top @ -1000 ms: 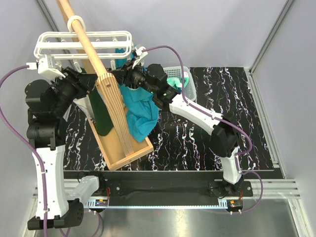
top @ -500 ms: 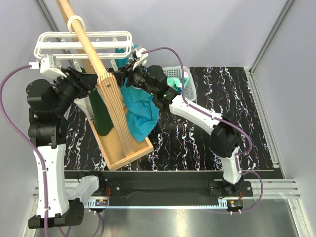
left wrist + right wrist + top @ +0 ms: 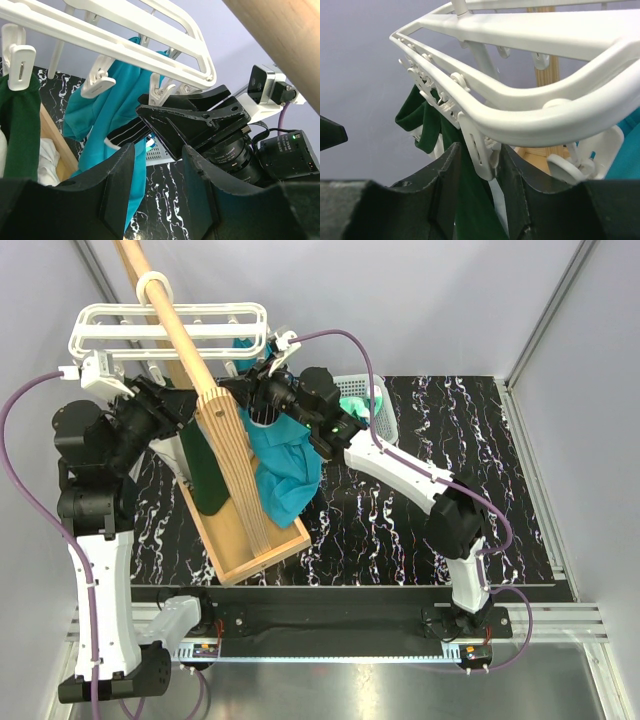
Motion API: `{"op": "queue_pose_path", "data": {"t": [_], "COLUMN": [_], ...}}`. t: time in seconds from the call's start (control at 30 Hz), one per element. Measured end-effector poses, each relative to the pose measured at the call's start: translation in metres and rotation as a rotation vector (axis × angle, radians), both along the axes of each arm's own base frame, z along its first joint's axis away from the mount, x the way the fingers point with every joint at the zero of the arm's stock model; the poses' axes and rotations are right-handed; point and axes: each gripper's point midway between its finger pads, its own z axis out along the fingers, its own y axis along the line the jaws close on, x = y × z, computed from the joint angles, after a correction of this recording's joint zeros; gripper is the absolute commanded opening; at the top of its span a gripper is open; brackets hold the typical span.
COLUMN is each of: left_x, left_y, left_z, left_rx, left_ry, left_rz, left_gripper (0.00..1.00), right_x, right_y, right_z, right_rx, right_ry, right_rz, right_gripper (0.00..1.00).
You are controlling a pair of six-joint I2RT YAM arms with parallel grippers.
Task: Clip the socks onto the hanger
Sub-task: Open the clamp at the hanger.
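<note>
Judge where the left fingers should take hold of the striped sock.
Probably its lower, white-edged end, coming from below: the striped sock slants down-left from behind the right gripper, and that end hangs free ahead of the left fingers.

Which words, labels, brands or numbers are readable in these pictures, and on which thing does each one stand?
No text can be read in any view.
Small white print on the right arm's black wrist housing, seen from the left wrist: too small and blurred to read.
Hanger: no print visible.
</note>
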Motion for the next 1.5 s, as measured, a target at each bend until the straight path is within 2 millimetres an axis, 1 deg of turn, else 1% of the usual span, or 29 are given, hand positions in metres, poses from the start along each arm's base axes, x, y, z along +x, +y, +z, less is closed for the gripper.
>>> {"op": "queue_pose_path", "data": {"t": [0.07,0.1,0.17,0.2,0.23,0.3,0.4,0.57,0.63,0.7,0.87,0.97,1.07,1.17,1.27,1.33,1.5], "left_x": [0.000,0.000,0.000,0.000,0.000,0.001,0.003,0.010,0.012,0.016,0.024,0.032,0.042,0.050,0.050,0.048,0.044], "left_y": [-0.001,-0.001,-0.002,-0.003,-0.003,-0.004,-0.007,-0.017,-0.019,-0.022,-0.027,-0.031,-0.034,-0.035,-0.035,-0.033,-0.029], "left_z": [0.002,0.003,0.003,0.003,0.001,-0.002,-0.009,-0.020,-0.024,-0.025,-0.018,-0.013,-0.016,-0.022,-0.021,-0.015,0.000], "left_rx": [-0.004,-0.005,-0.006,-0.006,-0.010,-0.017,-0.034,-0.093,-0.119,-0.151,-0.229,-0.290,-0.349,-0.392,-0.414,-0.423,-0.452], "left_ry": [-0.005,-0.009,-0.013,-0.012,-0.008,0.000,0.018,0.030,0.037,0.029,-0.011,-0.051,-0.065,-0.064,-0.093,-0.127,-0.210], "left_rz": [-0.004,-0.006,-0.013,-0.017,-0.020,-0.027,-0.040,-0.097,-0.111,-0.126,-0.164,-0.200,-0.227,-0.245,-0.265,-0.278,-0.331], "left_gripper": [0.48,0.48,0.48,0.47,0.48,0.47,0.48,0.53,0.56,0.57,0.61,0.62,0.62,0.66,0.72,0.77,0.80], "right_x": [-0.001,-0.002,-0.003,-0.003,-0.003,-0.004,-0.005,-0.006,-0.009,-0.012,-0.025,-0.033,-0.039,-0.044,-0.049,-0.053,-0.059], "right_y": [0.000,0.001,0.001,0.001,0.001,0.002,0.002,0.000,-0.003,-0.006,-0.017,-0.020,-0.021,-0.021,-0.021,-0.021,-0.023], "right_z": [0.002,0.003,0.003,0.003,0.003,0.003,0.001,-0.004,-0.003,0.001,0.013,0.019,0.021,0.019,0.020,0.022,0.029], "right_rx": [0.003,0.005,0.007,0.009,0.009,0.012,0.007,-0.016,-0.027,-0.032,-0.046,-0.052,-0.059,-0.068,-0.074,-0.068,-0.044], "right_ry": [-0.001,-0.002,0.001,0.004,0.004,0.012,0.027,0.048,0.058,0.063,0.105,0.137,0.176,0.214,0.248,0.265,0.309], "right_rz": [0.006,0.010,0.015,0.018,0.020,0.026,0.029,0.027,0.027,0.027,0.044,0.071,0.086,0.108,0.133,0.152,0.206], "right_gripper": [0.41,0.32,0.24,0.14,0.08,0.00,0.00,0.00,0.00,0.00,0.00,0.00,0.00,0.00,0.00,0.00,0.00]}}
